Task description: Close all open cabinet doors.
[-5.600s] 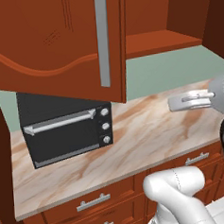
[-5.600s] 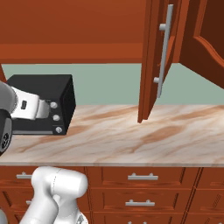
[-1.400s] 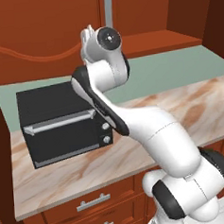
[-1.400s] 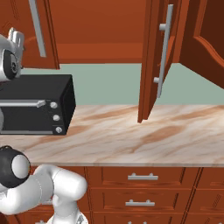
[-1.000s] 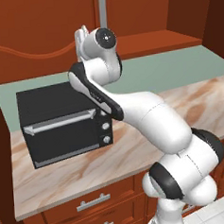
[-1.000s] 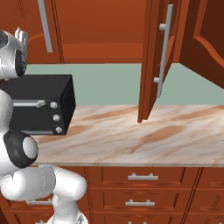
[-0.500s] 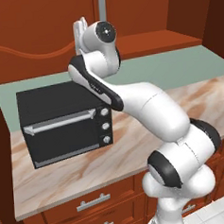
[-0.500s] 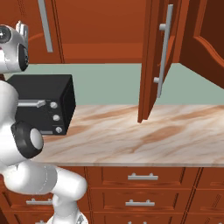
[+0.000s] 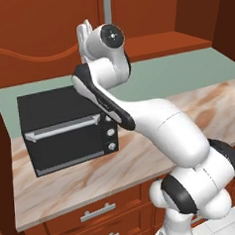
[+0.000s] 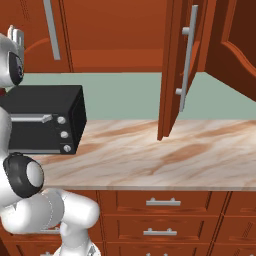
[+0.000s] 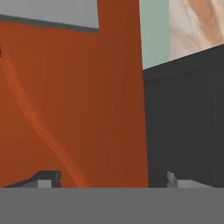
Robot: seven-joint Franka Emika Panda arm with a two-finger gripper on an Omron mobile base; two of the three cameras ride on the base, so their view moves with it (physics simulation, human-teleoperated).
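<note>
Marble-patterned countertop runs the width of my right base view, cream with tan veining, and it carries a black oven at its left end. Behind it the wall is a pale grey-green. Below the counter edge I see reddish wooden drawer fronts with short horizontal silver handles.

Above, the cabinet doors are my concern. From the left base camera, one door with an arched raised panel hangs over the oven, its long grey bar handle just above the arm's wrist. In the right base view two more doors stand open over the counter: one door seen nearly edge-on with its vertical grey handle facing me, and another door swung out at the far right.

My gripper is raised high beside the left door, close to its face. Through the hand camera I see the fingertips low in the picture and well apart, so the jaws are spread wide with nothing between them. Ahead of them is the red-brown door surface with a curved panel groove, and the oven's dark top beside it.
</note>
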